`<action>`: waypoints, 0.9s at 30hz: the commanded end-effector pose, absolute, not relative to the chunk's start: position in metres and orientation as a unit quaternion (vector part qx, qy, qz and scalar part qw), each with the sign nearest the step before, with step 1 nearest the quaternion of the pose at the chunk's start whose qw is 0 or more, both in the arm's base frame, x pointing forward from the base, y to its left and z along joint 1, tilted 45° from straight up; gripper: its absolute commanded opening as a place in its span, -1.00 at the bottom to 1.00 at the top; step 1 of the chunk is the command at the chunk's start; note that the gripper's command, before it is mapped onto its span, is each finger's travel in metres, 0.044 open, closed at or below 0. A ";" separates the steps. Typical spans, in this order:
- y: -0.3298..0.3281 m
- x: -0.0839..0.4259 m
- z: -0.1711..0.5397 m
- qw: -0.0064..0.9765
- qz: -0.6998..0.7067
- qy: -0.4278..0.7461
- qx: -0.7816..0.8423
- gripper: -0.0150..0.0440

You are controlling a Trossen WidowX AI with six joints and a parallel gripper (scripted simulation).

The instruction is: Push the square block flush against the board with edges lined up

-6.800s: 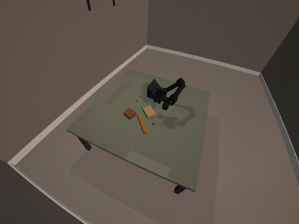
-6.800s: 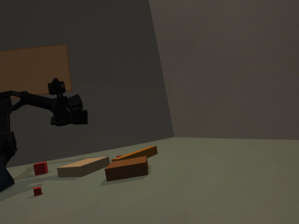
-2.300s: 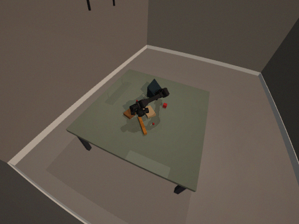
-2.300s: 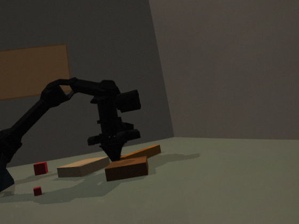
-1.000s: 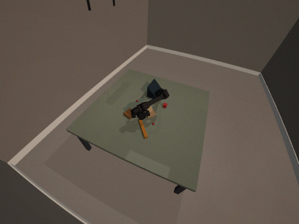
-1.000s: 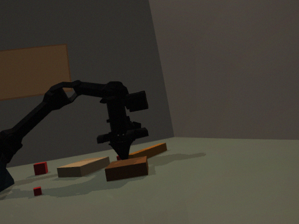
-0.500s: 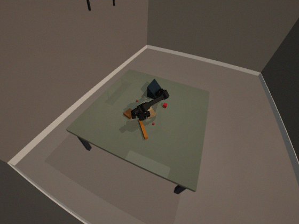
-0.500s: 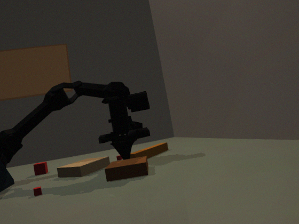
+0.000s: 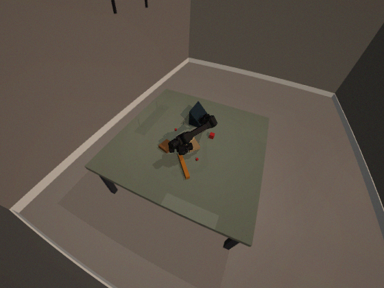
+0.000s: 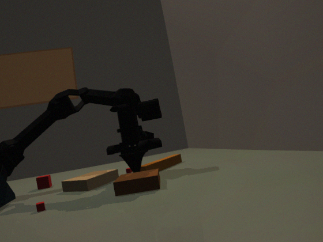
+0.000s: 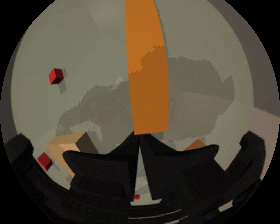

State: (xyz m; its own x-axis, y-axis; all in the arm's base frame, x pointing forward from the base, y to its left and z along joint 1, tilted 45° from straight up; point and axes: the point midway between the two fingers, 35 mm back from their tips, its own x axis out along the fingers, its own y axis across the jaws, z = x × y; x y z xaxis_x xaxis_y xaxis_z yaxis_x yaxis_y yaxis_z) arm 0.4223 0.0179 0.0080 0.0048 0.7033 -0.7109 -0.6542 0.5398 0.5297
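Observation:
A long narrow orange board (image 9: 184, 167) (image 10: 165, 162) (image 11: 147, 75) lies flat, its near end at my fingertips in the wrist view. My gripper (image 10: 136, 171) (image 11: 138, 131) is shut and empty, pointing down at that end; I cannot tell whether it touches. A brown block (image 9: 164, 146) (image 10: 136, 183) (image 11: 197, 145) lies apart from the board, partly hidden by a finger in the wrist view. A tan block (image 9: 196, 146) (image 10: 101, 180) (image 11: 72, 142) lies on the other side of the gripper, apart from both. I cannot tell which block is square.
A larger red cube (image 9: 212, 136) (image 10: 44, 182) (image 11: 45, 161) lies beyond the tan block. One small red cube (image 9: 197, 159) (image 11: 56, 76) lies beside the board, another (image 9: 175, 129) (image 10: 40, 207) (image 11: 136, 197) towards the arm's base. A dark blue wedge (image 9: 197, 114) stands by the base.

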 end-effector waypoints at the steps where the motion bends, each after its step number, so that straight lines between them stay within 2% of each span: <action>1: 0.021 0.422 0.008 0.707 0.480 0.518 0.027 -0.49; 27: 0.016 0.416 0.004 0.707 0.480 0.519 0.027 -0.49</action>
State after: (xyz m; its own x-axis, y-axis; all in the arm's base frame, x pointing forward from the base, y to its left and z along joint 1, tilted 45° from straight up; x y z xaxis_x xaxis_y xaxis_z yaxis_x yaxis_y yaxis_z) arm 0.4201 0.0178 0.0069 0.0039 0.7038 -0.7104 -0.6519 0.5405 0.5319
